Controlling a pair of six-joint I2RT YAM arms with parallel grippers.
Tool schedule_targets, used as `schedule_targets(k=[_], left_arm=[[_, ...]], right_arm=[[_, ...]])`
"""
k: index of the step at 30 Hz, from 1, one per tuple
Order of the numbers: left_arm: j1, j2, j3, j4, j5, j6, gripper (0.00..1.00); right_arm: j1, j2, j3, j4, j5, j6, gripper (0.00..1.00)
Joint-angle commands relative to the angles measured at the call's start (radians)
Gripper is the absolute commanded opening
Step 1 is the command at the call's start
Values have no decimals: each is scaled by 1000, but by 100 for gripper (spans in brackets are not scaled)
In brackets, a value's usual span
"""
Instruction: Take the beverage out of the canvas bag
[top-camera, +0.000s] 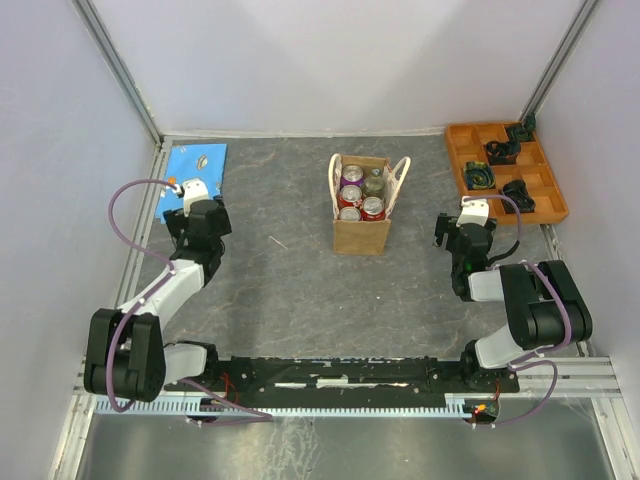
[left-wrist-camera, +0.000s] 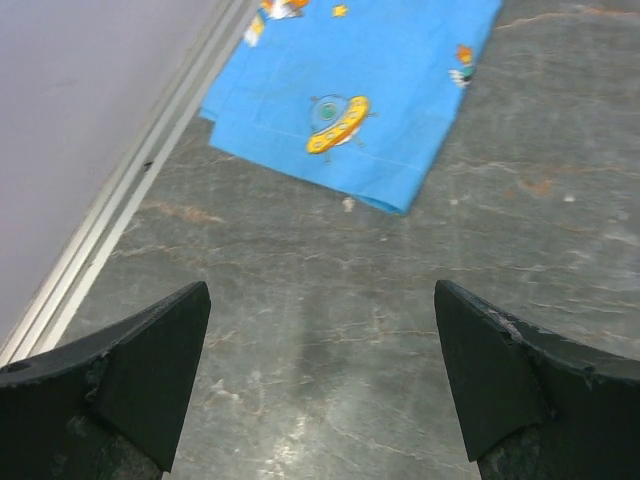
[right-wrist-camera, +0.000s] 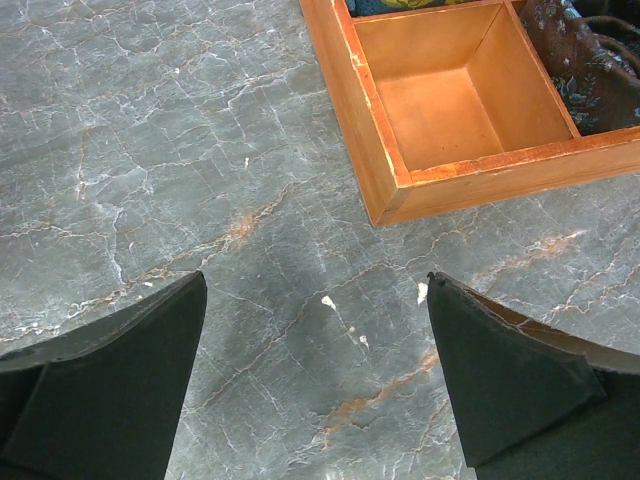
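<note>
Table (top-camera: 285, 290): grey marbled top, pale walls on three sides. Its near edge is covered by the arms' mounting rail.

Left arm: reaches toward the far-left corner. Left gripper (left-wrist-camera: 320, 290) has its jaws spread as wide as they go, with nothing between them, only bare table below. Only the two dark fingertips show in the wrist view, and the rest is cut off by the bottom edge.

Right arm: folded on the right side. Right gripper (right-wrist-camera: 316, 280) is likewise spread wide and holding nothing, its fingertips over bare table near the tray's corner.

Orange tray (right-wrist-camera: 500, 180): far-right corner of the table, divided into compartments. The nearest compartment in the right wrist view is bare. Several dark objects (top-camera: 500, 152) sit in other compartments, too small to identify from above. In the wrist view one is cut off at the top right.

Canvas bag (top-camera: 360, 232): upright, centre-back of the table, well apart from both grippers, with a cream loop handle on each side and its mouth open upward.

Blue cloth (left-wrist-camera: 380, 90): flat in the far-left corner, printed with a yellow saucer figure, partly cut off at the top of the left wrist view.

Beverage cans (top-camera: 372, 207): packed inside the bag, only the tops visible. I can see red and purplish lids and one greenish top, but the exact count is uncertain and the labels are unreadable
</note>
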Motion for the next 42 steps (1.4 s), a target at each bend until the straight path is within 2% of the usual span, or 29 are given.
schedule_targets(k=[1,2,4,9,14,18,23,24,30,32,37,42], left_arm=[[-28,-13,102,-4,186,55,99],[-37,-7,127,-26,297,89,99],[-71,14,195,-64,413,147,99],[-233,135,434,-181,482,241,99],[-312,298,724,-341,638,257,99],[-380,365,844,-381,695,269,99],[-474,360,902,-372,713,338,100],[-486,354,912,-370,727,349,98],[-516,324,1002,-369,810,381,67],[-517,320,1029,-368,851,385,60],[-518,386,1072,-387,991,373,36],[-526,503,1132,-436,1057,350,32]], right_arm=[[-4,-12,17,32,5,6,99],[-3,-13,17,32,5,6,99],[-3,-12,17,32,5,6,99],[-4,-12,17,32,5,6,99],[-3,-12,17,32,4,6,99],[-3,-12,17,32,5,6,99],[-3,-13,17,32,5,5,99],[-3,-12,17,32,5,6,99],[-3,-12,17,32,5,6,99],[-3,-12,17,32,4,7,99],[-4,-12,16,32,4,7,99],[-4,-12,17,32,4,6,99]])
